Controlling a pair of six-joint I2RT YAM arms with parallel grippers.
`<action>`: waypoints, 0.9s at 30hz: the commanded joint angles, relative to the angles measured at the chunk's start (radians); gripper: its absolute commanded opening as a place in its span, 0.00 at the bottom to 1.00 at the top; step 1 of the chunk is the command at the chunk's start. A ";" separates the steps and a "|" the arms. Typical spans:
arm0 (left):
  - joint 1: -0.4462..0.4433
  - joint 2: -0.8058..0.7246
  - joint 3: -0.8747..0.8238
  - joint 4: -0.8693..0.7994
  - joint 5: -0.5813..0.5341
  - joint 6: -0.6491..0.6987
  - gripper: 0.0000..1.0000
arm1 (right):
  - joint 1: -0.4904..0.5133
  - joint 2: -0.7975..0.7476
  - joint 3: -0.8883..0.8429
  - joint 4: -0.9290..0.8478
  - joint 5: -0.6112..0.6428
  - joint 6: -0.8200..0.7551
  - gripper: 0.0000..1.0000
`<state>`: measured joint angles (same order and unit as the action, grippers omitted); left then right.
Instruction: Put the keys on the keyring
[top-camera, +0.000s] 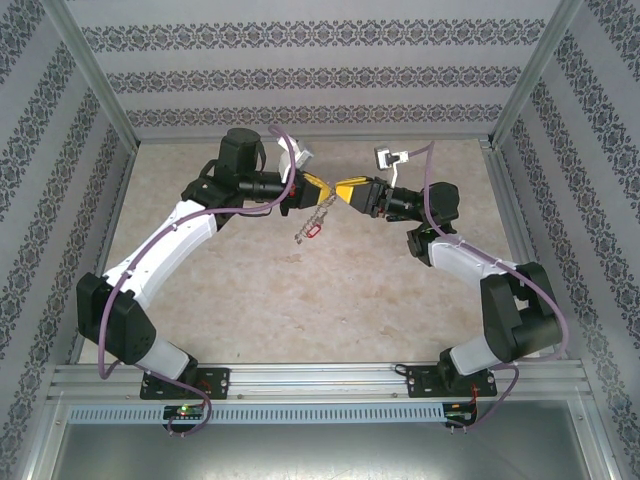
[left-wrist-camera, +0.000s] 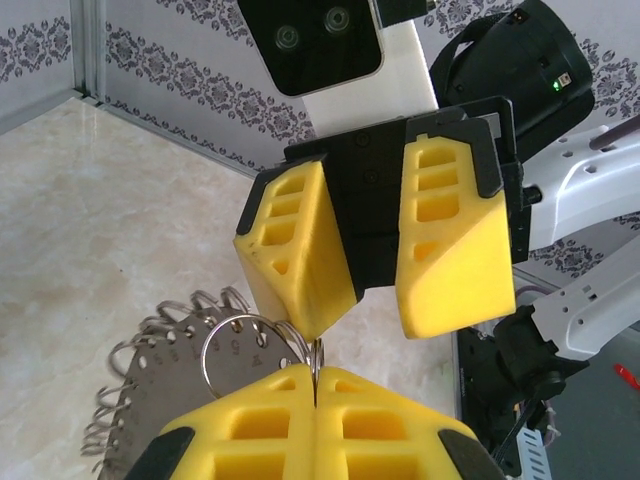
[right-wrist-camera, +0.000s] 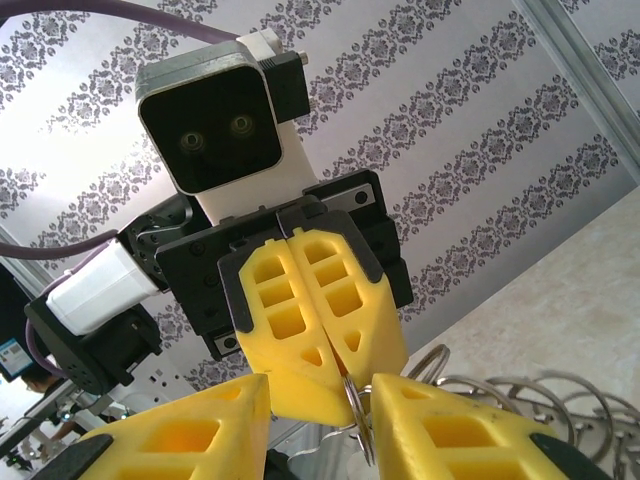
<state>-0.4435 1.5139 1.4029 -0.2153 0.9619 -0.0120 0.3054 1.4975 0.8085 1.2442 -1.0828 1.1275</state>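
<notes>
Jaws of the left gripper (left-wrist-camera: 315, 378) are pressed shut on the wire of a large thin grey-silver keyring (left-wrist-camera: 228, 328) fringed with small silvery metal bits. The jaws of the right gripper (left-wrist-camera: 372, 322) stand partly apart, holding nothing, with one yellow fingertip (left-wrist-camera: 305, 305) seeming to touch the wire just beside that pinch. The keyring hangs as a stiff flat disc below the two grippers, and a small key with a bright red plastic head (top-camera: 316, 231) hangs among its lower bits, above the pale marbled bench (top-camera: 250, 300); whether it is threaded on cannot be told. Likely risks are the thin wire slipping from so narrow a pinch and the whole bunch dropping, or the right fingertip nudging the wire out sideways. Both arms reach forward and inward, wrists level, grippers meeting tip to tip over the middle of the bench.
</notes>
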 joint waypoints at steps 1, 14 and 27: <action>-0.012 -0.052 -0.010 0.126 0.047 -0.024 0.00 | 0.003 0.008 -0.009 0.001 -0.002 -0.028 0.33; -0.011 -0.048 -0.021 0.154 0.052 -0.050 0.00 | 0.022 0.031 0.021 0.009 -0.028 -0.017 0.15; -0.001 -0.070 -0.065 0.286 -0.084 -0.181 0.45 | 0.009 0.027 0.031 0.048 0.057 -0.063 0.00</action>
<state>-0.4450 1.4933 1.3632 -0.0647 0.9318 -0.1204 0.3122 1.5177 0.8108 1.2358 -1.0618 1.0954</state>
